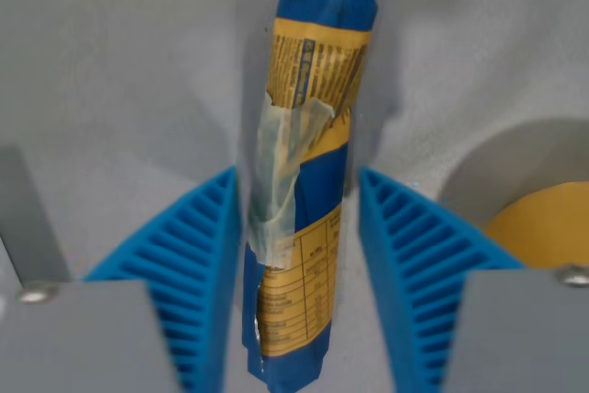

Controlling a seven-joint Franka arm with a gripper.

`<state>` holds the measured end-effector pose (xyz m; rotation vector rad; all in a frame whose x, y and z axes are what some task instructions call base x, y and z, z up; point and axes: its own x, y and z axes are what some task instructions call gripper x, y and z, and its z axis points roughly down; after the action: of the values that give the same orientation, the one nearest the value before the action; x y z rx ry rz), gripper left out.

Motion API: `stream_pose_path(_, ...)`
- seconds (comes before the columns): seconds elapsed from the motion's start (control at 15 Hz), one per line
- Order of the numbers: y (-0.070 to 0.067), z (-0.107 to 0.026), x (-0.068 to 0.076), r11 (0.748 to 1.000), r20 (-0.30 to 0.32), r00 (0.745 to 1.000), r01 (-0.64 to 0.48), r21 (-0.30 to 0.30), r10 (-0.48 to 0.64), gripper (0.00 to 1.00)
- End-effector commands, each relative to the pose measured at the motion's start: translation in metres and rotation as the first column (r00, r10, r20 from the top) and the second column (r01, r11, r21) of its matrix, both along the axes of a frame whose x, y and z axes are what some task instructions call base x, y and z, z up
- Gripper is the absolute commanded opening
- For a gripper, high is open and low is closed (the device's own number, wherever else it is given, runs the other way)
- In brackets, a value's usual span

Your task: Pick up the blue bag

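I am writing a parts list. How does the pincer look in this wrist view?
The pincer has two bright blue fingers with horizontal ribs, each a tapering wedge. They sit on flat grey mounts, and each mount shows one silver screw. No cables or markings are visible.

Gripper (297, 273): two blue ribbed fingers, wedge-shaped, each on a grey mount with a silver screw at its upper corner. Finger on the wrist view's left (189, 269): inner edge touching the bag (304, 190). Finger on the wrist view's right (419, 269): inner edge just beside the bag, a narrow gap visible at its upper tip. Jaws parted, one on each side of the bag, ribs facing inward. Arm and wrist above the mounts out of view.
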<state>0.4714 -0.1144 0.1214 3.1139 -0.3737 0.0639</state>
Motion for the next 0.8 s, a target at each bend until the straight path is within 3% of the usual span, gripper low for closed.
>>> stream_pose_path(0.07, 0.004, 0.003, -0.006, 0.999, 0.112, 0.994, 0.016, 0.034, -0.019, 0.0)
stream_pose_path(0.4, 0.004, 0.003, -0.006, 0.999, 0.112, 0.994, 0.016, 0.034, -0.019, 0.0)
stream_pose_path(0.8, 0.002, 0.032, -0.011, 0.999, 0.077, 0.997, 0.014, 0.037, -0.017, 0.0)
